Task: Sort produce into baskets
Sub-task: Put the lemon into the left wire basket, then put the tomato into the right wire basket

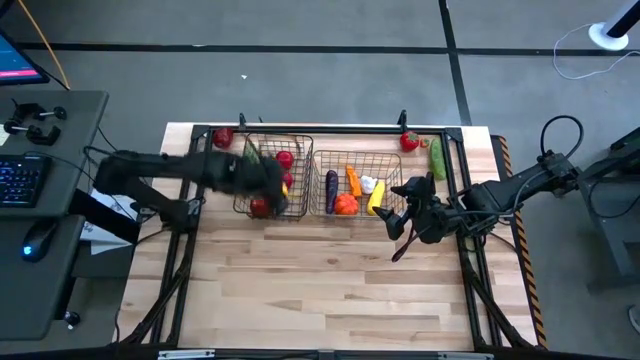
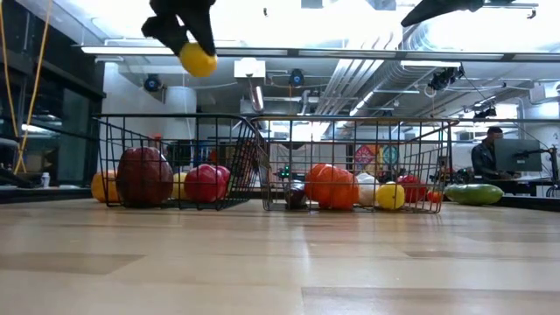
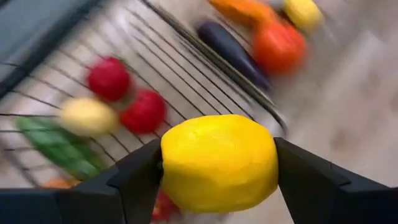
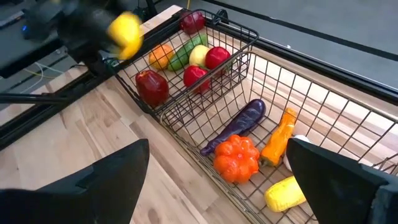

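My left gripper [image 1: 283,187] is shut on a yellow lemon [image 3: 219,163] and hangs over the near right corner of the left basket [image 1: 300,138]. That basket holds red, green, yellow and orange produce. The right basket [image 1: 318,156] holds a purple eggplant [image 4: 238,126], an orange carrot [image 4: 278,140], an orange pumpkin [image 4: 236,158], a white piece [image 1: 368,184] and a yellow corn [image 4: 285,193]. My right gripper [image 4: 221,186] stands open in the air by the right basket's near right corner, with nothing between its fingers. My left gripper pinches the lemon between its two fingers, one finger [image 3: 134,180] on each of the lemon's opposite sides [image 3: 171,163]. The fingers slant downward from above. The lemon [image 2: 198,59] hangs lifted clear, high above the basket's rim.
Outside the baskets, at the table's far edge, lie a red fruit [image 1: 222,137] on the left, and a red tomato [image 1: 409,141] and a green cucumber [image 1: 437,158] on the right. The table's near half [image 1: 320,290] is bare wood. A desk with a keyboard [image 1: 20,180] stands left of the table.
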### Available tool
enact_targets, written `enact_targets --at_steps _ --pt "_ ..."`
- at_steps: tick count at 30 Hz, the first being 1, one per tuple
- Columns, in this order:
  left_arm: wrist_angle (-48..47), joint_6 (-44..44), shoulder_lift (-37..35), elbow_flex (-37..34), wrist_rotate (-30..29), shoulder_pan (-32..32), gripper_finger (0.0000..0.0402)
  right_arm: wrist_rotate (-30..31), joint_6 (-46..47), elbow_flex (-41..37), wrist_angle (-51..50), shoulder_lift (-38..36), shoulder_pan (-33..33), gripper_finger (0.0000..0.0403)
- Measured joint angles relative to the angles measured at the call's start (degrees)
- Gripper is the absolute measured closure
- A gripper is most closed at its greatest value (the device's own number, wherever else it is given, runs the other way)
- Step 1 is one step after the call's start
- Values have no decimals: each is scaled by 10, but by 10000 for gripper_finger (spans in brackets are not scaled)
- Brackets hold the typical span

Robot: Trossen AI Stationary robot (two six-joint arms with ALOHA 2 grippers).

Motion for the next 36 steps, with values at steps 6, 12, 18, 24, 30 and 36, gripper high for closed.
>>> enact_targets --at_steps 6,12,18,24,30,36 --pt "9 -50 -8 -1 -120 93 138 0 -6 0 -3 0 0 31" --pt "29 -42 4 -1 -146 107 138 0 4 0 -1 0 0 31" --pt "104 21 21 -37 -27 132 115 5 5 0 6 0 -4 31" --pt "155 70 29 -106 72 148 48 9 15 0 70 0 -27 31" --pt "196 144 -4 -106 72 150 34 35 -42 0 212 0 -80 31" --pt "275 200 -33 -106 51 182 33 15 -98 35 247 -2 -196 31"
